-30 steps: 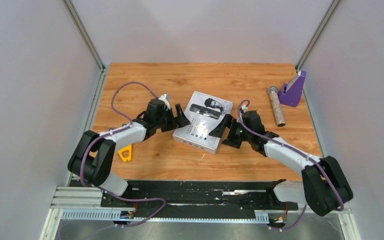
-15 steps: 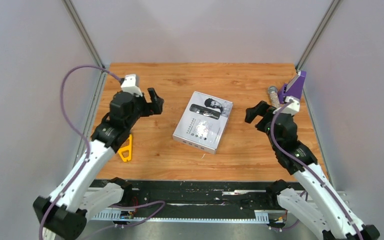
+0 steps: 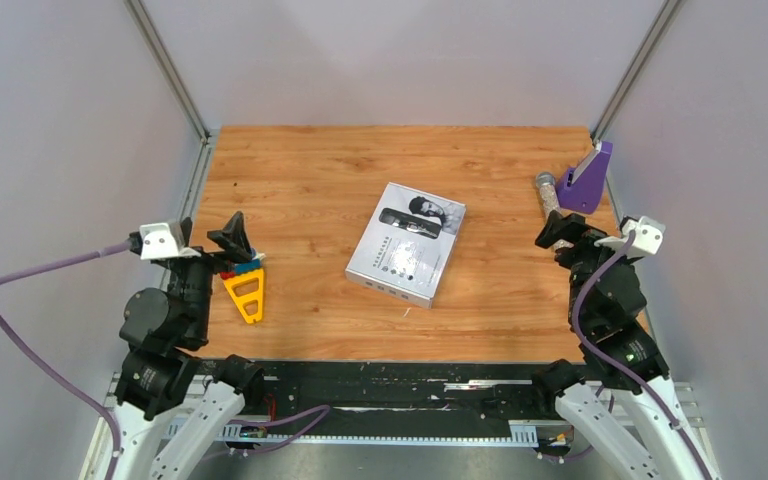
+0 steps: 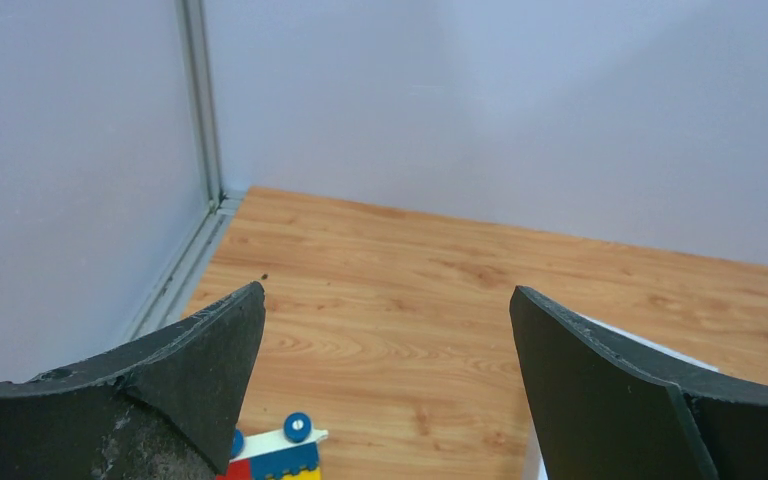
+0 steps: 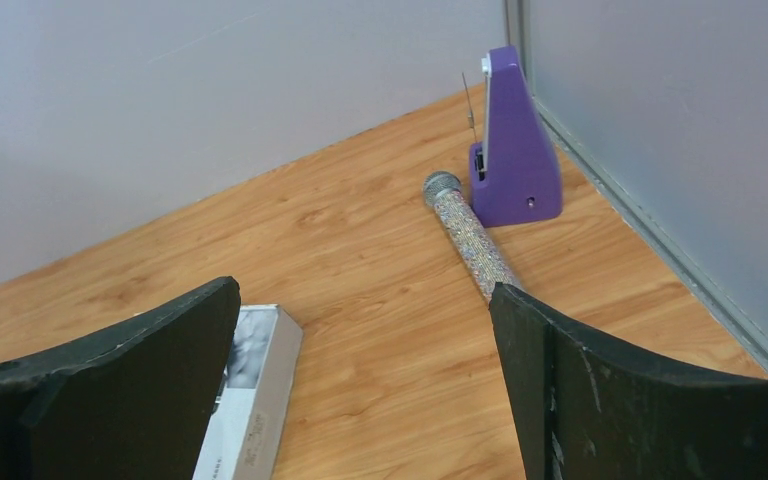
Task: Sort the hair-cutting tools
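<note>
Left pincer [image 3: 210, 240] hangs over the near-left edge of the wooden surface [image 3: 310, 180], jaws wide apart, nothing between them. Left wrist view agrees: pincer [image 4: 388, 292] open on bare wood. Just under its tips sits a small block piece [image 4: 280, 455] in blue, red and yellow. The yellow triangular piece [image 3: 247, 297] lies flat right beside that, toward the near edge.

Centre of surface: hair-clipper box [image 3: 407, 243], grey-white, closed, lying flat and turned at a slant, with a clipper pictured on the lid. The tools themselves are not visible. The box is well apart from both pincers, and one corner of it [image 5: 255, 400] shows in the right wrist view.

Right pincer [image 3: 575, 232] is at the right edge, jaws spread wide and holding nothing; its wrist view [image 5: 364, 290] confirms this. Past it lies the glittery silver cylinder [image 5: 475, 240], flat on the wood, its far end beside the purple wedge-shaped piece [image 5: 515, 150] standing upright in the far-right corner.
</note>
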### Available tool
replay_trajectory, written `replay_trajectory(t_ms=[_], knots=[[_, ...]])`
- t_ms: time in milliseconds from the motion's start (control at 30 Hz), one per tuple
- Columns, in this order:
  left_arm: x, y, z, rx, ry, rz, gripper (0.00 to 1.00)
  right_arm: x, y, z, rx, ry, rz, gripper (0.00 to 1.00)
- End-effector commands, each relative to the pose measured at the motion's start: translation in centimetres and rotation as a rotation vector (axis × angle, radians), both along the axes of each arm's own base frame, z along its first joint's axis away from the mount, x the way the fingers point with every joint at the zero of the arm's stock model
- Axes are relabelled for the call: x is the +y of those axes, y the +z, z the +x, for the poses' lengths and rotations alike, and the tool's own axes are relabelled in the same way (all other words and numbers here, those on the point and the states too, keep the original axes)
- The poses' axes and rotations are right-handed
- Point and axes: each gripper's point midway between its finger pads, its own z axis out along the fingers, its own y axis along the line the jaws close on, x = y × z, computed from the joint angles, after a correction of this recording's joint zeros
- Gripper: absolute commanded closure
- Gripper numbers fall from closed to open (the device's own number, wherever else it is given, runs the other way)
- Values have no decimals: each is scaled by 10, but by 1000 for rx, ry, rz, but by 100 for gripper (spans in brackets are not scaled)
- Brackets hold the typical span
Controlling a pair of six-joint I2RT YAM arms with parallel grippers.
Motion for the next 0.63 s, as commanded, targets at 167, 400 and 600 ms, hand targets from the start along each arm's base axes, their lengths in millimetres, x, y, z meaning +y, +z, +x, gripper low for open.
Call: replay_trajectory(t_ms=[167,400,600], knots=[[12,-44,13,18,97,53,0,-14,5,-5,-99,-57,-23,0],[6,-61,24,84,90,102,0,-20,9,-9,-137,-85,1,0],[3,-69,29,114,80,134,0,-19,7,-5,-129,-77,-9,0]])
